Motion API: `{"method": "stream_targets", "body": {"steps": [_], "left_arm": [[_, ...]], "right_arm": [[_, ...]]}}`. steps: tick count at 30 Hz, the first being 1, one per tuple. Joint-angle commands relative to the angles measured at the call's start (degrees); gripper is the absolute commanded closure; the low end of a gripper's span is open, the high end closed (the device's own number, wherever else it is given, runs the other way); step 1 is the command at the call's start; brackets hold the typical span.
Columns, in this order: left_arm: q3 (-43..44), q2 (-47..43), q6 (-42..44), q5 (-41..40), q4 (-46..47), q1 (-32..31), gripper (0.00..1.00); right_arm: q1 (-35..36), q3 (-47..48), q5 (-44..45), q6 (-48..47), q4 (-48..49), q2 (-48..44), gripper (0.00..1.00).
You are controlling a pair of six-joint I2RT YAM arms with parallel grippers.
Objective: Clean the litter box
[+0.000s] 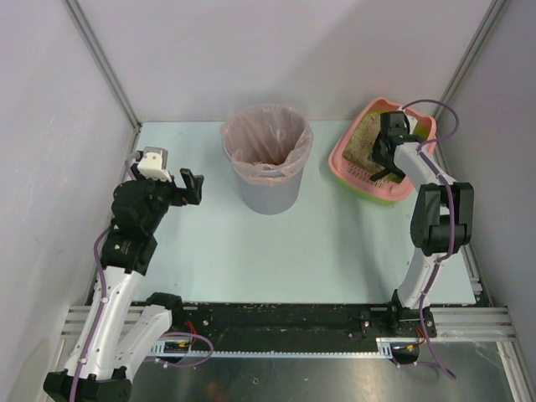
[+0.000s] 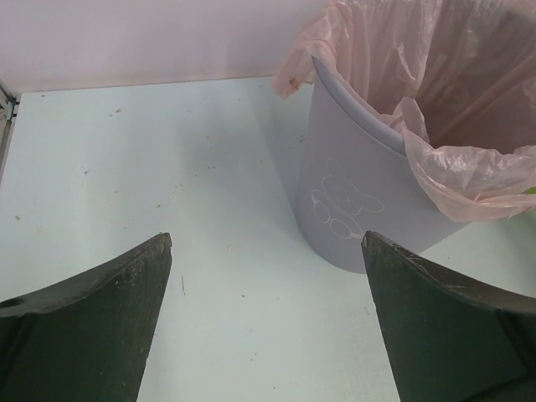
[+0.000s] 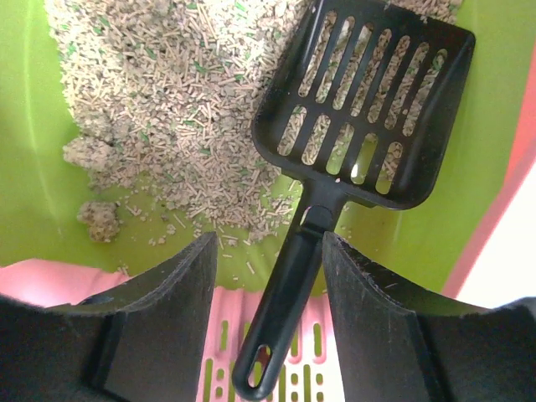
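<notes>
The pink litter box (image 1: 345, 163) stands at the far right, tilted against the wall corner. In the right wrist view its green inner wall (image 3: 33, 167) holds beige granules (image 3: 167, 100) with two clumps (image 3: 99, 219) at the left. A black slotted scoop (image 3: 368, 92) lies in it, its handle (image 3: 285, 310) reaching over the slotted pink ledge (image 3: 226, 352). My right gripper (image 3: 270, 243) is open over the box (image 1: 383, 167), its fingers either side of the handle with a gap on the left. My left gripper (image 1: 193, 186) is open and empty (image 2: 266, 243).
A grey round bin (image 1: 266, 159) with a pinkish bag stands at the back middle of the pale table; it also shows in the left wrist view (image 2: 368, 193), just ahead and right of the left fingers. Walls enclose the table at left, back and right.
</notes>
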Motion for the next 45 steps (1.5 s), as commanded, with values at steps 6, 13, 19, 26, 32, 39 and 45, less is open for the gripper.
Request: {"method": "stream_targets", "body": {"steps": [6, 13, 19, 26, 32, 39, 45], "left_arm": [[-0.5, -0.4, 2.2, -0.5, 1.7, -1.4, 0.0], [-0.5, -0.4, 2.3, -0.9, 1.7, -1.4, 0.0], [-0.4, -0.3, 2.4, -1.1, 1.6, -1.4, 0.01], [-0.1, 0.0, 2.4, -1.0, 1.7, -1.4, 0.0], [-0.2, 0.6, 3.2, 0.8, 1.7, -1.4, 0.01], [0.9, 4.0, 4.5, -1.5, 1.8, -1.4, 0.0], [9.6, 12.0, 0.7, 1.8, 1.2, -1.4, 0.0]], "right_arm": [[1.4, 3.9, 6.3, 5.9, -3.2, 4.2, 0.45], [2.5, 3.9, 7.2, 6.3, -2.9, 6.7, 0.46], [2.2, 3.9, 5.1, 6.6, -2.8, 7.0, 0.55], [2.1, 4.5, 2.3, 4.0, -2.8, 4.1, 0.8], [0.4, 8.7, -3.5, 0.4, -10.1, 4.1, 0.96], [0.2, 15.4, -7.1, -5.2, -18.9, 4.6, 1.0], [1.0, 20.1, -6.3, -7.0, -24.3, 8.3, 1.0]]}}
